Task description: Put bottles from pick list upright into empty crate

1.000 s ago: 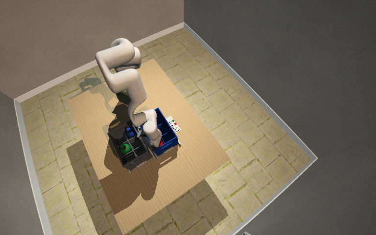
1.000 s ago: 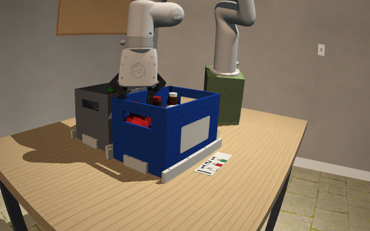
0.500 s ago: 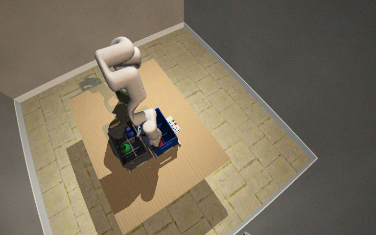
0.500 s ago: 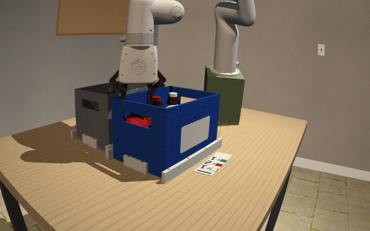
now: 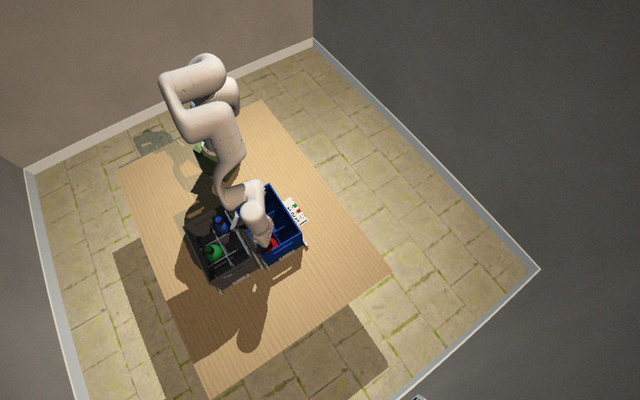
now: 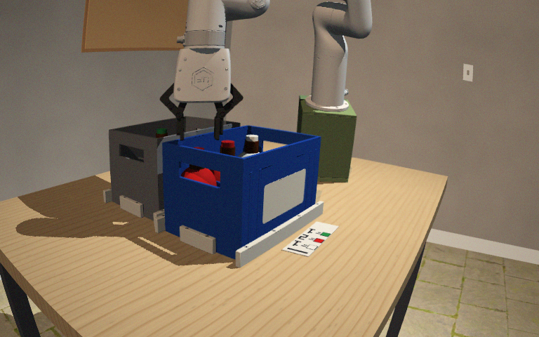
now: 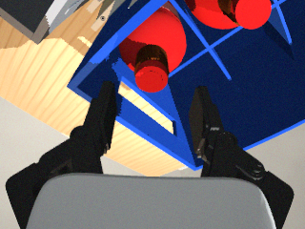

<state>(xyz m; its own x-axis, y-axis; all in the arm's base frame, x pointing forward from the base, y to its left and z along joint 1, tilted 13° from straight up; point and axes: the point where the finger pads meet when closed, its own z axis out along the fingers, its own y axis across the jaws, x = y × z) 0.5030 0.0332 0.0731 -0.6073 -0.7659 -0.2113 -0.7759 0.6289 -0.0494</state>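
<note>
Right now, nearest in the exterior view, the pick list [image 5: 294,211] [image 6: 309,239] lies flat on the wooden table [image 5: 330,259] [image 6: 337,278], beside the blue crate [image 5: 282,251] [image 6: 202,214] [image 7: 138,124]. Read from its black bar, it calls for one white, two red and one green. A pale rail [image 6: 278,234] runs along the foot of the blue crate on that same side.

The blue crate sits level on the table. Inside it, one red bottle [image 5: 271,244] [image 6: 199,175] [image 7: 159,35] stands in the corner compartment by the handle opening. A second red bottle [image 6: 227,147] [image 7: 210,11] stands in another compartment, and a white-capped bottle [image 6: 251,144] rises farther in from the handle end.

Above the handle end of the blue crate hangs the gripper [image 5: 262,242] [image 6: 199,137] [image 7: 153,97], pointing down, its fingers spread somewhat past halfway and gripping nothing.

On the other side of the blue crate from the list is the dark gray crate [image 5: 236,277] [image 6: 135,175]. It holds a green bottle [image 5: 213,252] [image 6: 161,131] and a blue bottle [image 5: 221,226]. Farther back, behind the blue crate, the green pedestal [image 6: 328,147] carries the arm [image 5: 222,132] [image 6: 330,67]; a light switch [image 6: 467,72] is on the wall beyond.

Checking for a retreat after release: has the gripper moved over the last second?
Yes, upward: in the exterior view, the gripper stands higher above the blue crate's rim.
</note>
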